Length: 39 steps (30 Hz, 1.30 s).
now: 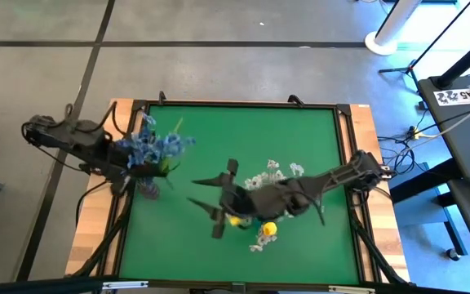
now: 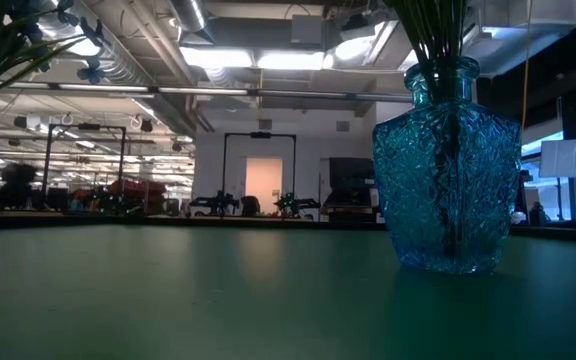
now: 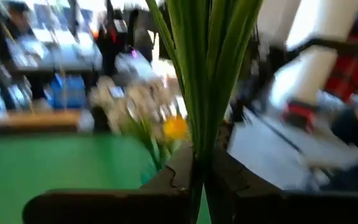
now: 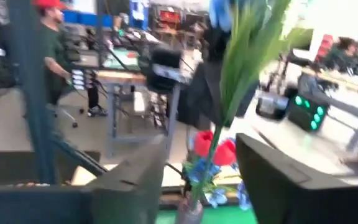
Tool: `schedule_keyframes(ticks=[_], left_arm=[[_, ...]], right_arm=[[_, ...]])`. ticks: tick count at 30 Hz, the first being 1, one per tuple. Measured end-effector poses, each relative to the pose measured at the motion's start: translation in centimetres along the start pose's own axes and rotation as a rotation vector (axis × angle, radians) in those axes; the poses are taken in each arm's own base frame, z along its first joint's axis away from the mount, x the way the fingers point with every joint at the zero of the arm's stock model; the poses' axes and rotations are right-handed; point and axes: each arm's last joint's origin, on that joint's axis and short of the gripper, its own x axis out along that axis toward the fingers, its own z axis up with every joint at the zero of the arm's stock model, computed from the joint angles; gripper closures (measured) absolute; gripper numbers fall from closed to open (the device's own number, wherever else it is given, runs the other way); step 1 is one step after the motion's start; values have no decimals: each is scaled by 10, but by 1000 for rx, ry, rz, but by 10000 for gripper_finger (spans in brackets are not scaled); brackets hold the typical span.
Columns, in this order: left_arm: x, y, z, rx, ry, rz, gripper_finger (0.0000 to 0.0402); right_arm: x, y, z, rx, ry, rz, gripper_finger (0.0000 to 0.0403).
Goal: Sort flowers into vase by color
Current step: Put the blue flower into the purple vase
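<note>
Blue flower sprig (image 1: 155,145) clamped in left gripper (image 3: 197,177); right gripper (image 1: 215,204) open, empty. Handover step; next, seat stems in vase (image 1: 149,189) below.

Grey tiled floor (image 1: 219,20), ceiling lights (image 2: 258,58)

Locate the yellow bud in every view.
High view: the yellow bud is low in the picture, right of centre, just below the right arm.
Low view: not in it.
Left wrist view: mid-picture, beyond the green stalks, under the white blossoms.
Right wrist view: not in it.
Shared landmark: the white blossoms, beside the bud in both views.
</note>
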Motion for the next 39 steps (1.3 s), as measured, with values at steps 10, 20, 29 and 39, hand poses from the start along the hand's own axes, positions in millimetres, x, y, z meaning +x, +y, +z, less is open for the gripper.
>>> schedule_keyframes(ticks=[10,20,29,39], left_arm=[[-19,-32,-23,-11,140,-315,385],[7,-90,-81,111,321,-293,385],[-15,-140,-121,260,316,-91,385],[-48,-136,-136,377,125,106,385]], right_arm=[[-33,33,-2,-100,83,-132,120],[-44,41,-11,-103,158,-190,126],[-44,40,-18,-94,203,-197,127],[-46,39,-23,-104,242,-199,127]])
